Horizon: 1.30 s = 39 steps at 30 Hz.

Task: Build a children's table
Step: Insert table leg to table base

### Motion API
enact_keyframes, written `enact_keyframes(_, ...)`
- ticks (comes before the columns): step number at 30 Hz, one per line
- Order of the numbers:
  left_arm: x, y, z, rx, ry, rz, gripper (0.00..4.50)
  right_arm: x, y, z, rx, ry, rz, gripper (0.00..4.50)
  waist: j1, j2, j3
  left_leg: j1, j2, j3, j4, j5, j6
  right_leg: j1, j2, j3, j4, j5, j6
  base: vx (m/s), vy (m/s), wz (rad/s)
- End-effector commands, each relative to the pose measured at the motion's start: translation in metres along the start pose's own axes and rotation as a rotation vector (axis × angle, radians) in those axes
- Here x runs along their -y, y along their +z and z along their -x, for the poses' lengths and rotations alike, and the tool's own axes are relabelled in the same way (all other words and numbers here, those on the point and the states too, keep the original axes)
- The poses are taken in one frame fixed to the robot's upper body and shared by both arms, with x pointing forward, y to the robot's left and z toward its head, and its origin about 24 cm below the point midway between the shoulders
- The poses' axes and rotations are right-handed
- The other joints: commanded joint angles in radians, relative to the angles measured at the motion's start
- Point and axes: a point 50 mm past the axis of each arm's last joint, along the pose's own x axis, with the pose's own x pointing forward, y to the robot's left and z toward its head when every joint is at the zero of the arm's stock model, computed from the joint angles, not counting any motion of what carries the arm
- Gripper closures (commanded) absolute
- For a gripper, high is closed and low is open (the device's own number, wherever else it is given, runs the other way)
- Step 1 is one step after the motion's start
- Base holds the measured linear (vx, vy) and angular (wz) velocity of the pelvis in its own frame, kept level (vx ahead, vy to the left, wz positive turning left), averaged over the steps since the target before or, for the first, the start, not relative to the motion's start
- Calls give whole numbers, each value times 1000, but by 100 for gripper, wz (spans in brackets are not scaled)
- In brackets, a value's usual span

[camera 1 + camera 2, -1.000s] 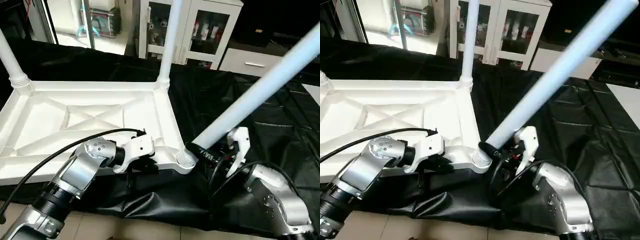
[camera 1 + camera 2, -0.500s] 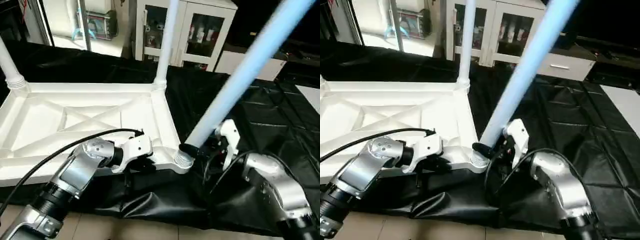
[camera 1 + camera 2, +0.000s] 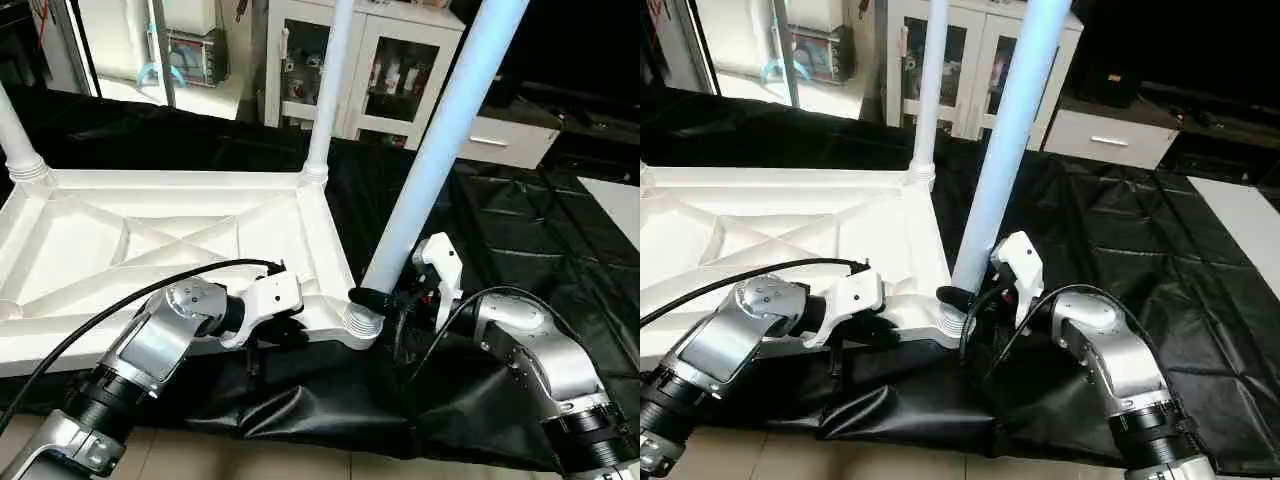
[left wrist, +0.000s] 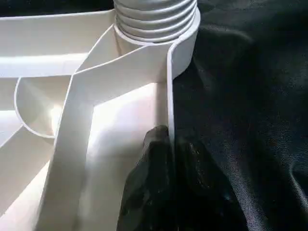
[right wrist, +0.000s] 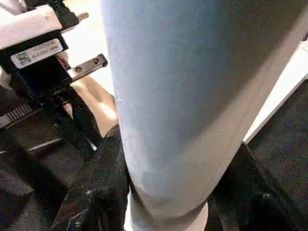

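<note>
The top is lying upside down on a black sheet, its X-ribbed underside facing up. 2 legs are standing upright in its far corner sockets, 1 at the far left and 1 at the far right.

The left gripper is pinching the top's near rim wall, close to the near right socket. Its 2 black fingers are sitting pressed together on the thin wall, 1 on the inner side and 1 on the outer side, with the ribbed collar of the socket just beyond the fingertips.

The right gripper is clasping the base of a 3rd leg, its fingers wrapping either side of the tube just above the socket. This leg is rising from between the fingers almost upright, leaning slightly to the right, with its lower end sitting at the socket's ribbed collar. Whether it is fully seated is not clear.

A white cabinet with glass doors is standing beyond the sheet.
</note>
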Motion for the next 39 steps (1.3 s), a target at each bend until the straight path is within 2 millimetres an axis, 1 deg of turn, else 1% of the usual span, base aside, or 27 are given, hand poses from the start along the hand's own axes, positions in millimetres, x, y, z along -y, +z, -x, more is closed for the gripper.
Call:
enact_keyframes(1,-6,13,4,76,29,-21,445,6,-65,9,-250,-157,-163,264,0,13,-9,-5,68,-41,-99,-357,-23,4,-95,62,-121,-494,-87,0,0,0)
enact_keyframes(2,-6,13,4,77,28,-22,445,7,-64,9,-239,-173,-165,264,-3,13,-9,-4,68,-43,-99,-382,-28,2,-96,60,-124,-531,-79,0,0,0)
enact_keyframes(3,-6,13,4,77,28,-22,445,9,-62,9,-219,-190,-162,264,-4,13,-8,-4,68,-45,-99,-391,-29,3,-97,59,-126,-545,-73,0,0,0)
enact_keyframes(4,-6,14,3,78,28,-22,445,11,-59,8,-198,-197,-153,264,-4,18,-8,-1,69,-46,-100,-405,-32,0,-97,59,-128,-555,-69,0,0,0)
enact_keyframes(5,-6,14,3,78,27,-22,449,11,-58,8,-189,-193,-155,264,-6,17,-8,-1,69,-47,-102,-411,-33,0,-96,59,-129,-556,-67,0,0,0)
enact_keyframes(9,-6,14,3,78,25,-22,450,8,-55,6,-177,-165,-152,265,-9,21,-11,-3,71,-47,-107,-402,-34,5,-95,58,-125,-484,-84,0,0,0)
enact_keyframes(11,-6,14,3,78,24,-21,450,8,-55,6,-181,-164,-145,265,-9,20,-10,-4,72,-44,-109,-388,-33,6,-92,59,-123,-433,-100,0,0,0)
enact_keyframes(13,-6,14,2,77,25,-21,450,7,-57,5,-186,-166,-138,265,-9,19,-9,-1,71,-41,-107,-396,-31,3,-94,61,-124,-440,-104,0,0,0)
enact_keyframes(16,-7,13,2,76,39,-9,450,8,-60,4,-194,-203,-136,265,-7,16,-9,-1,71,-40,-107,-385,-26,3,-96,62,-127,-458,-100,0,0,0)
enact_keyframes(19,-8,14,2,76,57,6,450,12,-61,3,-203,-248,-136,265,-9,18,-8,-2,71,-42,-109,-377,-30,4,-96,61,-126,-468,-97,0,0,0)
enact_keyframes(20,-14,19,-2,83,114,51,450,25,-62,2,-212,-404,-139,265,-11,16,-9,-2,71,-42,-109,-376,-32,4,-95,61,-126,-465,-96,0,0,0)
enact_keyframes(21,-17,23,-5,87,148,80,450,33,-62,1,-214,-507,-147,265,-18,18,-7,-1,69,-41,-110,-385,-47,-3,-94,61,-125,-478,-100,0,0,0)
enact_keyframes(22,-19,27,-7,92,171,96,450,37,-62,0,-212,-565,-154,265,-24,18,-11,-1,67,-45,-107,-394,-61,0,-95,58,-126,-491,-98,0,0,0)
enact_keyframes(23,-22,31,-10,101,202,111,450,41,-60,-2,-207,-620,-167,265,-26,18,-17,-4,68,-47,-107,-371,-65,6,-97,58,-121,-456,-103,0,0,0)
enact_keyframes(24,-26,42,-17,123,250,149,450,45,-57,-9,-193,-690,-196,265,-30,19,-17,-13,69,-45,-110,-327,-68,10,-90,58,-112,-348,-117,0,0,0)
enact_keyframes(25,-26,42,-17,123,250,149,450,45,-57,-9,-193,-690,-196,265,-32,17,-17,-12,69,-43,-109,-323,-69,8,-88,57,-110,-328,-122,0,0,0)
enact_keyframes(26,-29,49,-21,137,289,169,450,46,-54,-14,-186,-728,-219,265,-30,15,-16,-9,68,-41,-107,-325,-65,7,-88,58,-112,-322,-125,0,0,0)
enact_keyframes(27,-34,62,-27,151,343,193,450,47,-50,-23,-180,-779,-245,265,-29,13,-19,-2,65,-34,-102,-312,-60,3,-89,62,-110,-298,-134,0,0,0)
enact_keyframes(29,-38,78,-34,168,392,213,450,47,-46,-32,-170,-828,-263,265,-28,12,-21,-3,63,-29,-98,-267,-53,5,-87,63,-107,-238,-148,0,0,0)
enact_keyframes(30,-39,81,-35,173,397,215,450,47,-45,-35,-165,-839,-269,265,-23,6,-28,-5,63,-26,-92,-205,-40,11,-86,62,-97,-161,-158,0,0,0)
enact_keyframes(31,-39,86,-37,181,407,222,450,47,-44,-38,-162,-857,-282,265,-19,7,-29,-4,61,-23,-89,-184,-32,11,-86,62,-97,-133,-161,61,-27,3)
enact_keyframes(32,-40,92,-39,191,416,225,450,47,-42,-41,-156,-872,-282,265,-20,2,-30,-11,59,-21,-85,-132,-17,19,-86,62,-87,-59,-175,61,-27,3)
enact_keyframes(33,-41,95,-40,196,424,229,450,48,-40,-44,-154,-885,-280,265,-18,2,-32,-10,58,-18,-83,-100,-9,21,-84,62,-83,-18,-181,76,-33,3)
enact_keyframes(34,-41,99,-41,200,430,229,450,48,-38,-47,-150,-894,-282,265,-15,-1,-38,-7,53,-14,-76,-28,14,25,-82,62,-73,83,-197,57,-24,1)
enact_keyframes(35,-41,101,-42,205,438,228,450,47,-36,-50,-147,-898,-278,265,-13,0,-39,-10,52,-14,-75,7,27,29,-82,62,-68,128,-205,57,-24,1)
enact_keyframes(37,-41,102,-43,207,440,232,450,48,-34,-52,-141,-898,-269,265,-9,-1,-43,-10,50,-13,-67,100,76,33,-79,59,-57,252,-233,0,0,0)
enact_keyframes(39,-41,101,-44,196,445,240,450,48,-32,-55,-128,-904,-271,265,-7,0,-40,-9,53,-12,-67,104,102,31,-79,58,-57,250,-248,0,0,0)
